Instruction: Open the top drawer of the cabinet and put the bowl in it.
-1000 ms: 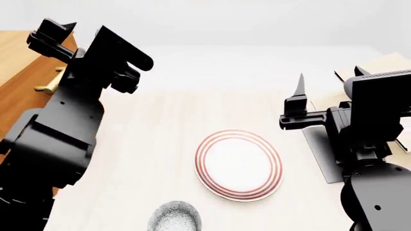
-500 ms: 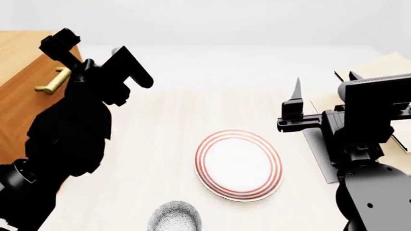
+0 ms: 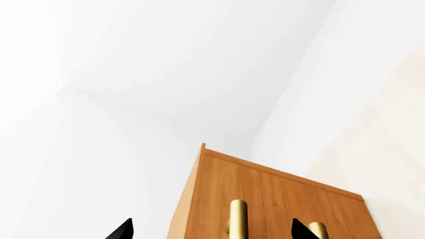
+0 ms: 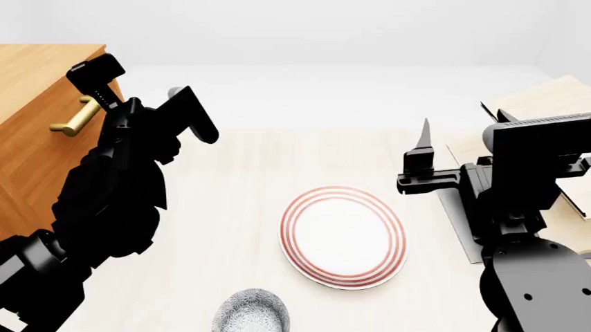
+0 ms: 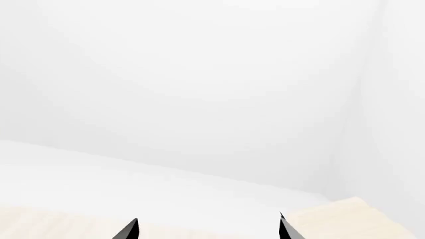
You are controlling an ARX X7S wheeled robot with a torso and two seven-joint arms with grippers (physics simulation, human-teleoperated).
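The orange-brown cabinet (image 4: 32, 83) stands at the far left. The top drawer (image 3: 226, 189) is shut, and its brass handle (image 4: 76, 119) sticks out toward me. My left gripper (image 4: 140, 93) is open, just right of that handle and not touching it. In the left wrist view the handle (image 3: 237, 216) lies between the gripper's (image 3: 211, 232) black fingertips (image 3: 123, 230), farther off. The speckled bowl (image 4: 251, 315) sits at the near edge of the floor, cut off by the frame. My right gripper (image 4: 464, 131) is open and empty, raised at the right; it also shows in the right wrist view (image 5: 207, 232).
A white plate (image 4: 344, 236) with red rings lies in the middle, just beyond the bowl. A pale wooden shelf rack (image 4: 544, 97) and a grey slab (image 4: 459, 225) sit at the right behind my right arm. A second brass handle (image 3: 317, 230) shows lower on the cabinet.
My left arm has swung and lowered, bringing its open gripper closer beside the top drawer's handle. My right gripper drifted slightly left and down. The bowl and plate have not moved.
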